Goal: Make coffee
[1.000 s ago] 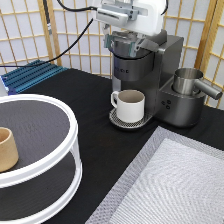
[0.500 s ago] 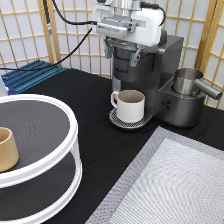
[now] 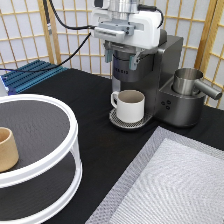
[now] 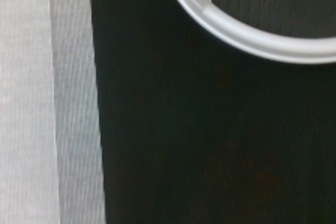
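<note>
My gripper (image 3: 121,56) hangs in front of the upper part of the dark grey coffee machine (image 3: 167,60), above the white handled mug (image 3: 131,106). Its two fingers stand apart with nothing between them. The mug sits upright on the machine's round drip tray (image 3: 120,122). The coffee pod is not in view in either picture. The wrist view shows only the black tabletop (image 4: 217,140), a curved white rim (image 4: 255,40) and the edge of a grey mat (image 4: 37,100).
A white two-tier round rack (image 3: 60,165) stands at the exterior view's bottom left with a tan handleless cup (image 3: 6,149) on its upper shelf. A metal pitcher (image 3: 189,82) sits on the machine's right side. A grey mesh mat (image 3: 175,185) lies at bottom right. A blue rack (image 3: 30,75) lies at the left.
The gripper has come down a little and shifted slightly to the exterior view's left, in front of the machine's top. The mug and cup have not moved.
</note>
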You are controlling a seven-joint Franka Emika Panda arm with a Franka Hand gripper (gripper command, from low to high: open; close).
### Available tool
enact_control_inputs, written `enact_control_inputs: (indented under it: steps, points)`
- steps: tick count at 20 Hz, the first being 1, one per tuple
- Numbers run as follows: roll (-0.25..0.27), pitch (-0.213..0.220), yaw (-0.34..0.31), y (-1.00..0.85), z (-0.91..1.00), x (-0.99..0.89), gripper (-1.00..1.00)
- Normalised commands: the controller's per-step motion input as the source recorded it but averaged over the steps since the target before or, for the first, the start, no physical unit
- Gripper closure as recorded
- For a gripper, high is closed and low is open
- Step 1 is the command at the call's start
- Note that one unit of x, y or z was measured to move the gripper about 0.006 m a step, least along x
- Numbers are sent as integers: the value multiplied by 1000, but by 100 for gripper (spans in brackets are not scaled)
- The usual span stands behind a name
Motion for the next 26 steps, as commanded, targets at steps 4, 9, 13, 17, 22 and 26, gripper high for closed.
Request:
enact_control_inputs:
  steps: [4, 9, 13, 17, 22, 26]
  points:
    - [-87, 79, -108, 767, -915, 141, -100]
    - [1, 144, -18, 117, 747, 315, -100]
    - [105, 149, 2, -589, 941, 537, -100]
    - [163, 135, 0, -794, 854, 283, -100]
    - [101, 36, 164, -268, 760, -20, -100]
    - [0, -47, 317, 181, 346, -29, -100]
